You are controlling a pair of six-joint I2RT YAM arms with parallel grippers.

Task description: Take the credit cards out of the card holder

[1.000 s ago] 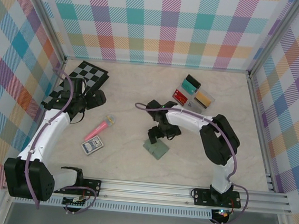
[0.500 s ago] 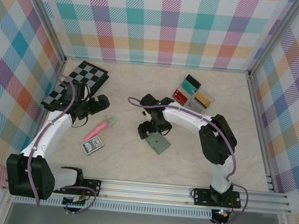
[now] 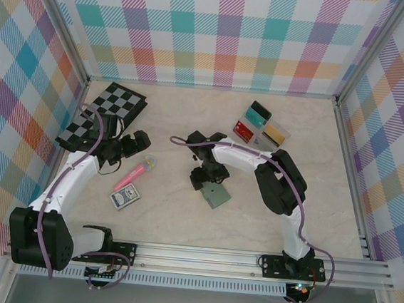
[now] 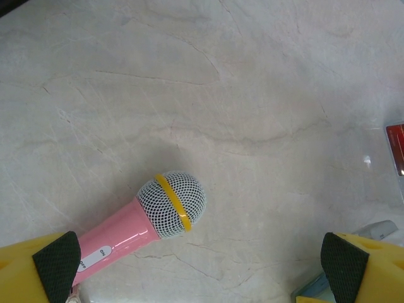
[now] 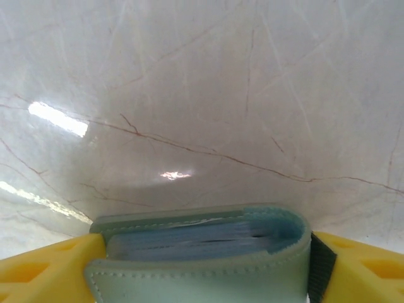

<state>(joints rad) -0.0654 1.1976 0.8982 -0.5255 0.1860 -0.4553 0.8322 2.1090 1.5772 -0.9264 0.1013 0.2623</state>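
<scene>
Right wrist view: the card holder (image 5: 202, 271) lies folded shut on the table (image 5: 202, 95). The right gripper (image 5: 202, 281) pinches it across its width, a yellow finger against each side. From above it sits mid-table (image 3: 216, 194), well apart from the loose credit cards (image 3: 260, 125) at the far right. The left gripper (image 4: 201, 268) hangs spread wide and empty over a pink microphone (image 4: 158, 214). I'd judge the holder light and soft. It is likely to buckle under a hard squeeze and skate on the smooth top, so hold it by the stitched spine.
</scene>
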